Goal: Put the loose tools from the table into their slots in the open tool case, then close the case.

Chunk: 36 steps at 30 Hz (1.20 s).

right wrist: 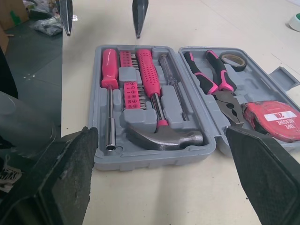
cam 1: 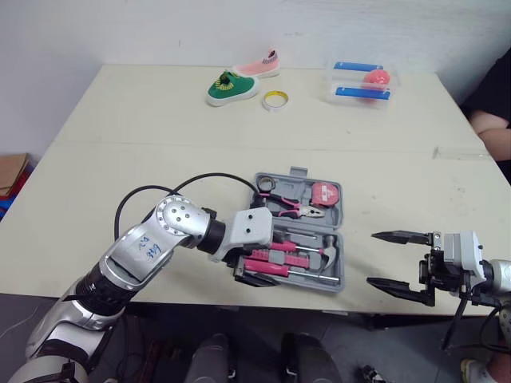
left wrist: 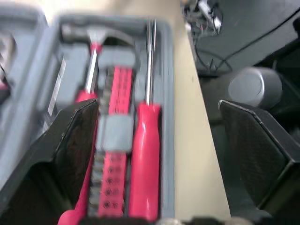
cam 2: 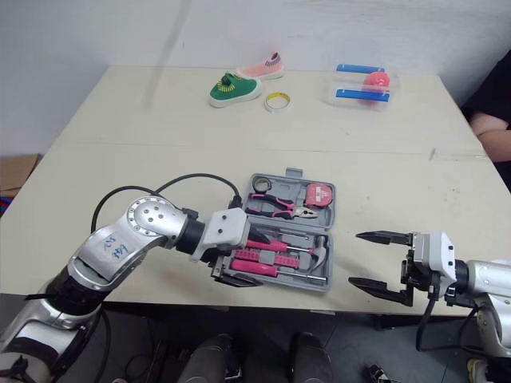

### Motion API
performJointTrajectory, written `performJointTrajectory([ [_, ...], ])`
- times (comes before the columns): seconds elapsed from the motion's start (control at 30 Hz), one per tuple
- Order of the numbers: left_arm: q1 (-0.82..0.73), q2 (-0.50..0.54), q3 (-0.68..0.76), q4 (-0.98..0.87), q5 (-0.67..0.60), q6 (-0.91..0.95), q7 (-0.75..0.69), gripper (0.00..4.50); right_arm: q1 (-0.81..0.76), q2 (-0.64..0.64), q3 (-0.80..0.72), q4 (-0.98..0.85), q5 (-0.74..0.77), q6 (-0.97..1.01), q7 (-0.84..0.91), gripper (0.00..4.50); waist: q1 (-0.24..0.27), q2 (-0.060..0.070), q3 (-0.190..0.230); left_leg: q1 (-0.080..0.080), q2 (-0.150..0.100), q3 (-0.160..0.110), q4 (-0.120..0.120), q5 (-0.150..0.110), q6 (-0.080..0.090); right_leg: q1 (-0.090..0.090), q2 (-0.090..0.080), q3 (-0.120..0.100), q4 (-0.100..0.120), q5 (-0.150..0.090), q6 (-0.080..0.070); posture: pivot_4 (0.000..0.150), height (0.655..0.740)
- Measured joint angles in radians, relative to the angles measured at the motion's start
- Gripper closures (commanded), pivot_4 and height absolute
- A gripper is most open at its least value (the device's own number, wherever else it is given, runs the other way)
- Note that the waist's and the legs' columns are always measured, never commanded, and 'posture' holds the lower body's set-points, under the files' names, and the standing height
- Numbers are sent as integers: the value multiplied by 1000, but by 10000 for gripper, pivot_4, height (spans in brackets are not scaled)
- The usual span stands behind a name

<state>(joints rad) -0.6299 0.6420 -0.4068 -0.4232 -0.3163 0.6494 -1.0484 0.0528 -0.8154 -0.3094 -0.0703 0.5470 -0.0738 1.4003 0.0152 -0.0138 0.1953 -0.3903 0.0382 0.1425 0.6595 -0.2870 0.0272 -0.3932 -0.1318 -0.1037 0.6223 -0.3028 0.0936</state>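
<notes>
The grey tool case (cam 1: 340, 262) lies open near the table's front edge. In its slots lie a hammer (right wrist: 161, 136), pink-handled pliers (right wrist: 215, 82), a tape measure (right wrist: 276, 119), a pink screwdriver (left wrist: 145, 159) and a bit holder (right wrist: 131, 89). My left gripper (cam 1: 254, 275) is open at the case's near left end. Its fingers (left wrist: 70, 154) straddle the screwdriver and the case's front rim without holding anything. My right gripper (cam 1: 372, 258) hangs open and empty to the right of the case, apart from it.
At the far side of the table are a green shoe (cam 1: 231, 88), a pink shoe (cam 1: 259, 65), a yellow tape roll (cam 1: 275, 100) and a clear box (cam 1: 361, 82) with a pink ball. A person's arm (cam 1: 491, 120) rests at the right edge.
</notes>
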Motion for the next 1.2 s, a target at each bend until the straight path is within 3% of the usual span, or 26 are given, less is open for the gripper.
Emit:
performJointTrajectory([
  [0.1,59,-38,31,52,10,-164,-10,20240,4,6,0,0,-7,-9,-8,0,-1,0,0,1,0,0,0,0,0,0,0,0,0,0,0,1500,7400],
  [0.27,134,-118,35,164,46,-328,4,44361,7,20,0,1,-19,-23,-29,0,5,0,0,0,0,0,1,-1,1,0,0,0,0,0,0,1500,7400],
  [0.7,187,-161,-7,281,172,-420,23,44361,49,34,0,1,-33,-65,-50,0,8,0,0,0,1,0,3,-2,2,0,0,0,0,0,1,1500,7400],
  [1.2,163,-181,-46,275,210,-325,32,44361,41,39,0,54,-43,-105,-53,0,8,1,-1,1,1,0,3,-3,2,2,-1,0,0,0,1,1500,7400],
])
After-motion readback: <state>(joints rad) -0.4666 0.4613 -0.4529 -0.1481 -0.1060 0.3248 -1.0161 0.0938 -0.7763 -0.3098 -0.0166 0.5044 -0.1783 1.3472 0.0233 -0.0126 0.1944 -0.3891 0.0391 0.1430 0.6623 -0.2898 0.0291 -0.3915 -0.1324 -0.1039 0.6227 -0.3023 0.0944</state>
